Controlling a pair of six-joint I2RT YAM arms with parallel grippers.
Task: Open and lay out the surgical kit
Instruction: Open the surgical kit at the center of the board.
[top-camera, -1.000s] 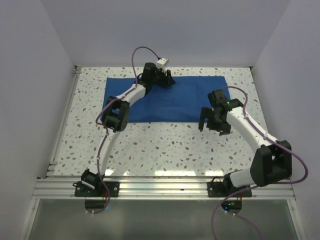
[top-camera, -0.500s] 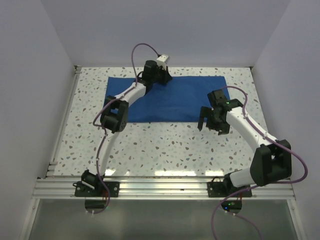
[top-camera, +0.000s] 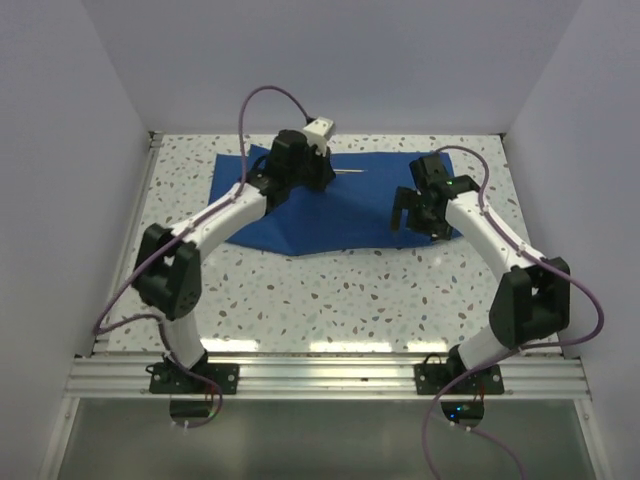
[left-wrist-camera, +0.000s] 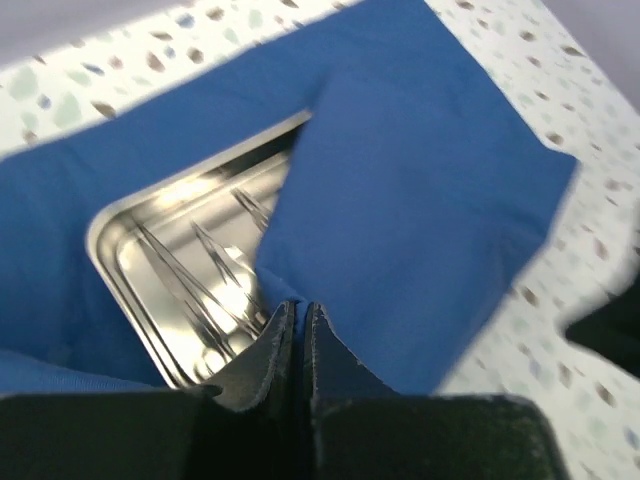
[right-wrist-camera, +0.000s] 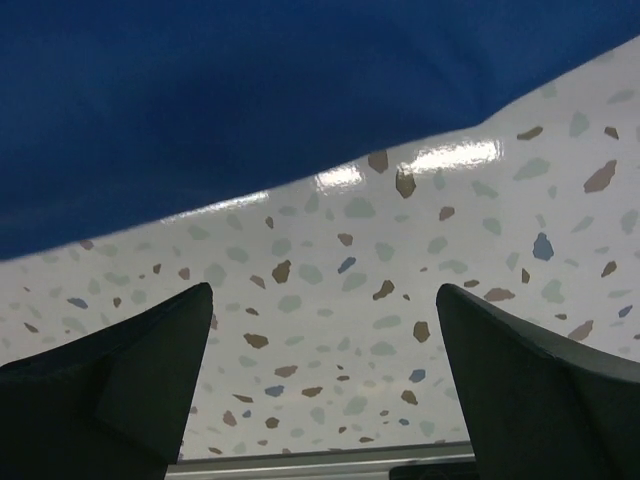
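The royal-blue cloth wrap (top-camera: 345, 215) lies across the far half of the table. My left gripper (top-camera: 320, 178) is shut on a fold of it (left-wrist-camera: 300, 305) and holds a flap (left-wrist-camera: 420, 190) raised. Under that flap the shiny steel tray (left-wrist-camera: 108, 240) is uncovered, with thin steel instruments (left-wrist-camera: 205, 275) lying in it. From above only a sliver of the tray (top-camera: 350, 172) shows. My right gripper (top-camera: 415, 225) hangs open over the cloth's right front edge (right-wrist-camera: 250, 90). Nothing is between its fingers (right-wrist-camera: 150, 370).
The speckled terrazzo table (top-camera: 330, 290) stretches from the cloth to the aluminium rail (top-camera: 320, 370) at the near edge. White walls close the left, far and right sides. The rail (right-wrist-camera: 320, 462) also shows low in the right wrist view.
My left gripper shut on the cloth and drew a flap back and up, baring the tray. The cloth's front edge went crooked. My right arm moved farther out over the cloth's right side.
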